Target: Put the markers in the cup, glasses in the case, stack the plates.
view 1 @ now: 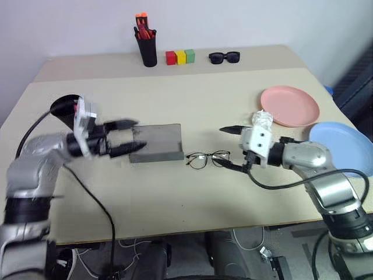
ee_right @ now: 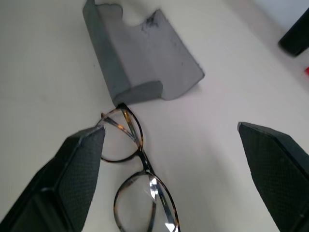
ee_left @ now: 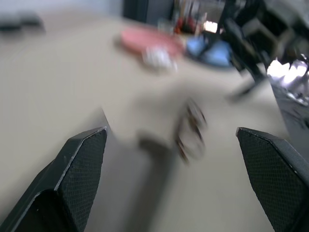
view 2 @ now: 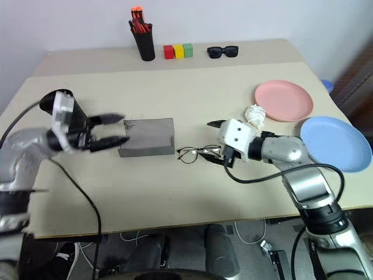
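Left claw at left-centre of the left eye view, fingers spread wide, holding nothing. Its tips sit at the left end of the grey case, one finger above the case's top edge, the other over its near corner; contact cannot be told. The left wrist view is blurred, but both fingers show far apart.

Right claw at right-centre of the frame, also wide and empty, pointing toward the left of the frame. Lower finger tip lies just beside the right lens of the glasses; upper finger is raised above the surface.

Glasses lie flat on the surface, centre of frame, just right of the case and below its lower right corner. In the right wrist view they lie between the two fingers, one temple tip touching the case's end.

Case open, lying lengthwise, centre-left.

Black cup at left edge, partly behind the left claw's wrist.

Pink plate at upper right; blue plate below and right of it, their rims just beside each other, unstacked. Crumpled white paper at the pink plate's left rim.

Along the far edge: pen holder with orange-capped pens, three coloured blocks, black sunglasses.
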Controlling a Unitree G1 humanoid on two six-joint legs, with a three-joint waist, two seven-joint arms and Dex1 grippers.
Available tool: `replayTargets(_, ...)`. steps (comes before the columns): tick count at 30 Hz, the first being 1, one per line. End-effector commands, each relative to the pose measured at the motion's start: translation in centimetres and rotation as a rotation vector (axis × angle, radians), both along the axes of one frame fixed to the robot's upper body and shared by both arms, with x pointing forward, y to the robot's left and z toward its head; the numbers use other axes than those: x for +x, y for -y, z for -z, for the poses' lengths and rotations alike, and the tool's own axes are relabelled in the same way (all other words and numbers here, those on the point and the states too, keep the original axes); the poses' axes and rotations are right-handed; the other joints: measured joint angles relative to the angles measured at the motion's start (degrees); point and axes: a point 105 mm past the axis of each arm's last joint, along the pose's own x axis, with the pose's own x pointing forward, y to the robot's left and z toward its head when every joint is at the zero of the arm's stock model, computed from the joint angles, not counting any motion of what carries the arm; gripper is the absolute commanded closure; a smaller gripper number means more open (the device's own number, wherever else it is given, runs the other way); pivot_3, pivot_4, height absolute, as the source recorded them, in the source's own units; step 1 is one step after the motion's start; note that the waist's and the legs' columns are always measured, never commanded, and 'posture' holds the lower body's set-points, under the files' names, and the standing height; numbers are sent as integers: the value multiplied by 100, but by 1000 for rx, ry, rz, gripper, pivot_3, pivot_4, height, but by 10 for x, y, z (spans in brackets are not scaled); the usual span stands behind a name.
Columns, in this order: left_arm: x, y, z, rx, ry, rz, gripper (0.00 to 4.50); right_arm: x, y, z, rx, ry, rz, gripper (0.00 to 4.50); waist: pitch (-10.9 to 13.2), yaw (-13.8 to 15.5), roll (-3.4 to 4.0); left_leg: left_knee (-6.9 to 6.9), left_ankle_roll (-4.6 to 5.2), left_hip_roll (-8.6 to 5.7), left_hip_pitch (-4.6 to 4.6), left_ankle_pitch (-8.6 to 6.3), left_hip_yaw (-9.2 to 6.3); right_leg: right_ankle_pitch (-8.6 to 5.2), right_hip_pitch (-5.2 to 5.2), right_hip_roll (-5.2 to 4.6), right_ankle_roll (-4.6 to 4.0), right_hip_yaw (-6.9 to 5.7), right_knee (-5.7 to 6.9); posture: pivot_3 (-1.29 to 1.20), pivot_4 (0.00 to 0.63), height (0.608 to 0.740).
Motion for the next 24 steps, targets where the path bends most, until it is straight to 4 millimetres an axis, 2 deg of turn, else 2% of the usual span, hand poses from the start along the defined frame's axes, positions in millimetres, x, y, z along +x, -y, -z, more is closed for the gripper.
replayTargets(1,-6,-6,-18,54,91,-20,98,5,-1,11,-128,-45,5,0,0,94,0,1,-1,-2,0,1,-1,0,4,-1,-1,-2,-2,0,150,740)
replayTargets(4,-6,-5,-19,59,106,-27,98,11,-4,19,-159,-119,18,0,0,181,0,5,-1,-3,4,1,-2,0,22,-1,-1,-5,-20,0,150,740)
replayTargets(10,-7,8,-20,55,115,-9,98,19,-8,25,-226,-103,29,0,0,140,0,-1,-1,-2,2,0,-1,0,13,-2,-1,-6,-22,0,150,740)
replayTargets(13,-6,12,-22,56,115,-2,0,19,-5,24,-236,-101,23,790,0,135,0,-2,0,-2,0,0,1,0,11,-2,-1,-6,-23,0,150,740)
replayTargets(16,-5,15,-22,64,121,10,0,14,0,26,-246,-126,17,2194,0,136,0,-2,0,-2,1,0,1,1,11,-2,-1,-6,-23,0,150,740)
replayTargets(17,-5,16,-22,63,122,12,0,13,1,27,-252,-122,17,2828,0,137,0,-2,0,-2,1,0,1,1,12,-2,-1,-6,-22,0,150,740)
replayTargets(20,-3,16,-21,55,119,14,0,13,1,25,-248,-126,16,4178,0,135,0,-2,0,-2,1,0,2,1,12,-2,-1,-6,-23,0,150,740)
replayTargets(24,-1,11,-16,59,120,12,0,12,-1,25,-248,-122,14,4178,0,132,0,-2,0,-2,2,0,2,1,12,-2,-1,-6,-22,0,150,740)
